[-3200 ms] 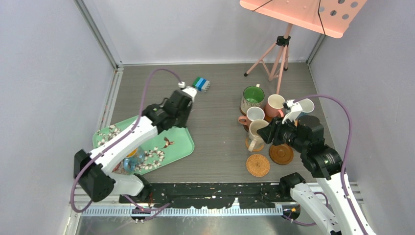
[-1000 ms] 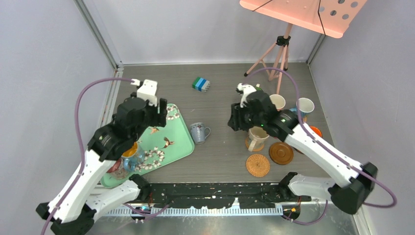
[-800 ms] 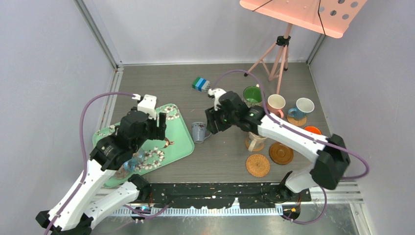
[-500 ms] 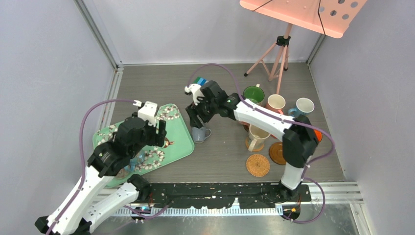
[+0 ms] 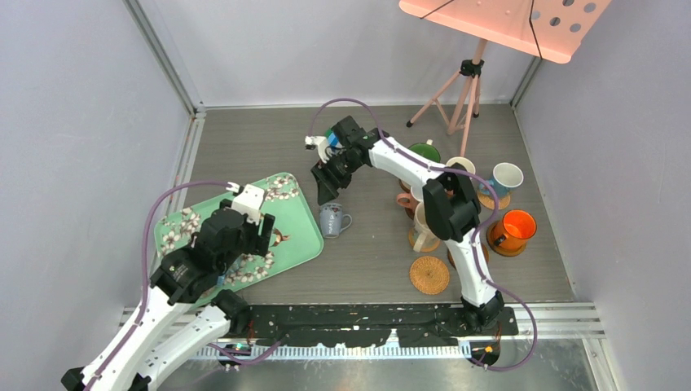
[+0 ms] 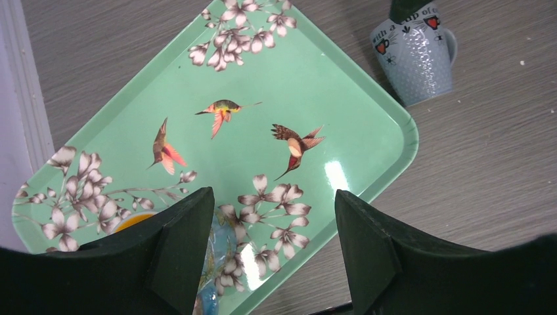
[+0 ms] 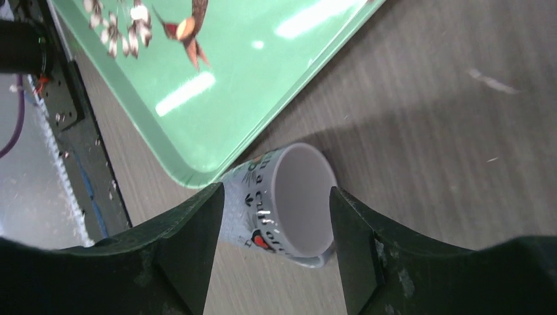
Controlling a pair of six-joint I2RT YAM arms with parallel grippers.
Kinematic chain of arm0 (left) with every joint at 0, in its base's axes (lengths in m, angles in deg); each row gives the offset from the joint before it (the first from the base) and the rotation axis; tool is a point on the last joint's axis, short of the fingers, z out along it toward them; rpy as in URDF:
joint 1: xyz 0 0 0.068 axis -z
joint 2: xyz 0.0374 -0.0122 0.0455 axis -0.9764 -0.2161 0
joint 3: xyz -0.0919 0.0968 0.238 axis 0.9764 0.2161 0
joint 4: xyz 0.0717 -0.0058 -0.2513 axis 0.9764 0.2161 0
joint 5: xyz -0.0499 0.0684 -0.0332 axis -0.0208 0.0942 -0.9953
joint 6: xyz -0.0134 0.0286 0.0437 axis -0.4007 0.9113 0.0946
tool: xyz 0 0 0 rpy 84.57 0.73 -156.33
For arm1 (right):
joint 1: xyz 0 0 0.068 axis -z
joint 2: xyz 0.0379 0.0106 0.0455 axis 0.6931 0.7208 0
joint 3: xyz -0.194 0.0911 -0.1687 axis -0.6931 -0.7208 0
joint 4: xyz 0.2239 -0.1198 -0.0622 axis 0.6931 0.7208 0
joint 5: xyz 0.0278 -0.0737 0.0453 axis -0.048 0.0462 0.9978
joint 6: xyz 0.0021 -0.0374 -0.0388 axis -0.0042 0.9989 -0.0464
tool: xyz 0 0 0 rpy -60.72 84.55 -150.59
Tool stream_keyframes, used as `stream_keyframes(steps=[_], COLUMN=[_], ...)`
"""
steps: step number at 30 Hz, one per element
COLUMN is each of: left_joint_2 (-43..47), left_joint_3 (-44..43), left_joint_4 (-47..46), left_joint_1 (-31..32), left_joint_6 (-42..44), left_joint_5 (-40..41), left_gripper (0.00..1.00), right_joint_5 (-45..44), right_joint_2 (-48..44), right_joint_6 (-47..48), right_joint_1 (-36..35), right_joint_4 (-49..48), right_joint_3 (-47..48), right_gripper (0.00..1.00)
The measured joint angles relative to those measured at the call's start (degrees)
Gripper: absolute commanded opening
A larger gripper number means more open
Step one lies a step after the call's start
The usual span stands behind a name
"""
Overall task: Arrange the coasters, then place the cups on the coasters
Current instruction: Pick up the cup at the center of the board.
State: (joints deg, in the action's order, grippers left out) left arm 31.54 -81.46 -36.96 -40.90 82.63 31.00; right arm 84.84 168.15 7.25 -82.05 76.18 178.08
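A grey-blue cup (image 5: pixel 332 220) with lettering lies on its side on the table beside the tray's right edge. My right gripper (image 5: pixel 324 186) hovers over it, open. In the right wrist view the cup (image 7: pixel 289 203) lies between the fingers, with a gap at the right finger. More cups cluster at the right: green-inside (image 5: pixel 424 153), cream (image 5: pixel 424 226), white-and-blue (image 5: pixel 507 175), orange-inside (image 5: pixel 513 230). A wicker coaster (image 5: pixel 429 274) lies bare in front of them. My left gripper (image 5: pixel 259 232) is open and empty over the tray. A light blue cup (image 6: pixel 217 262) shows by its left finger.
The mint-green floral tray (image 5: pixel 297 240) lies at the near left. A pink music stand (image 5: pixel 466 90) stands at the back right. The blue-green toy block (image 5: pixel 329 133) is mostly hidden behind my right arm. Grey walls close in on the left and right.
My right arm has swung left from the cup cluster to above the grey-blue cup. The left arm has drawn back toward the near edge over the tray.
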Motion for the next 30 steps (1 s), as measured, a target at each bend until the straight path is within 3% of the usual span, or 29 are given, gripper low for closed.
stream_keyframes(steps=[7,9,12,16,19,23,30], left_joint_2=[-0.22,0.55,1.81,2.97,3.08,3.17,4.46], left_joint_3=[0.0,0.0,0.0,0.0,0.0,0.0,0.0], left_joint_4=[-0.02,-0.02,-0.02,-0.02,-0.02,0.0,-0.04], left_joint_1=[0.0,0.0,0.0,0.0,0.0,0.0,0.0], left_joint_6=[0.02,0.02,0.0,-0.02,-0.02,-0.02,-0.02], left_joint_5=[1.88,2.75,4.17,5.73,6.23,6.58,6.56], left_gripper=[0.69,0.69,0.69,0.69,0.69,0.7,0.73], right_joint_5=[3.78,4.59,5.18,7.02,8.39,3.8,-5.62], right_joint_2=[1.38,1.38,1.38,1.31,0.0,-4.59,-20.63], right_joint_6=[5.77,6.99,9.09,9.16,7.76,6.25,-0.13], right_joint_1=[-0.39,-0.46,-0.46,-0.44,-0.46,-0.85,-0.81], right_joint_4=[8.55,9.88,11.89,14.36,16.13,12.81,6.58], right_joint_3=[0.52,0.66,0.72,0.72,0.72,-1.6,-9.25], right_gripper=[0.6,0.51,0.26,0.08,0.06,0.05,0.05])
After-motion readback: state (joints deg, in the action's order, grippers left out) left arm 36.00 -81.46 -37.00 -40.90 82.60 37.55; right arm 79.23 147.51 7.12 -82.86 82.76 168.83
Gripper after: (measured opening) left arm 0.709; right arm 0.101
